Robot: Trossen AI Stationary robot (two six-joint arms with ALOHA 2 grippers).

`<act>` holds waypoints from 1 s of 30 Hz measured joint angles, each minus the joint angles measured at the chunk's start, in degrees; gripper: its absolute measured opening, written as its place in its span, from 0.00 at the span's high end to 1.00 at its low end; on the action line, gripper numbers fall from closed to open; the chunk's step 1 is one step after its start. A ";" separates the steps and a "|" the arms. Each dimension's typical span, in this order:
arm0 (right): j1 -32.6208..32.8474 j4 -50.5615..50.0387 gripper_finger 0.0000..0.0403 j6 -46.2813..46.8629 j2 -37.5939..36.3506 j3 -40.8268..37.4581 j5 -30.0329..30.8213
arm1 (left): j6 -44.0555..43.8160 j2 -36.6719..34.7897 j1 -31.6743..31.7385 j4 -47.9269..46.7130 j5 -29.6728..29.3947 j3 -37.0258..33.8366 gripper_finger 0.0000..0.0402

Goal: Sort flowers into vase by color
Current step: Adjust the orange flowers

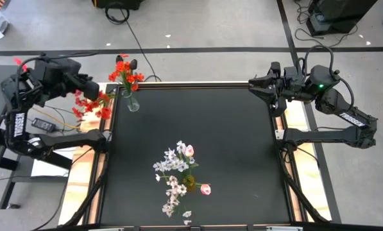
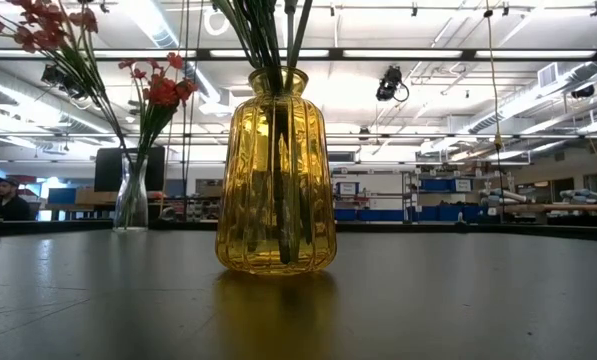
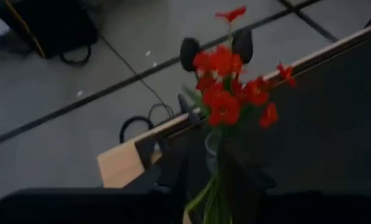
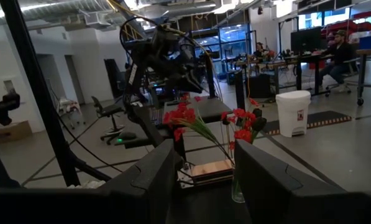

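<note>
My left gripper hovers over the table's far left corner, part open and closing near a red flower. The flower's blossoms sit near the fingers, and its stem slants down toward the mouth of a clear glass vase. That vase stands on the table and holds more red flowers. A yellow glass vase stands mid-table near the near edge, with white-lilac sprays and pink tulip buds in it. My right gripper waits open at the far right corner. My left gripper's two fingers are still a little apart and pinch no stem. The flower is tilted, with its blossoms up beside the gripper and its lower stem end inside the clear vase.
The black tabletop lies bare between the two vases and toward the right side. A few loose white petals lie near the near edge. Wooden rails border the table's sides. People sit at desks in the room beyond.
</note>
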 joint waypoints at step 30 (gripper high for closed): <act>0.01 0.00 0.56 0.00 0.01 -0.01 -0.01 | 5.44 5.97 -11.13 0.03 52.82 0.88 0.99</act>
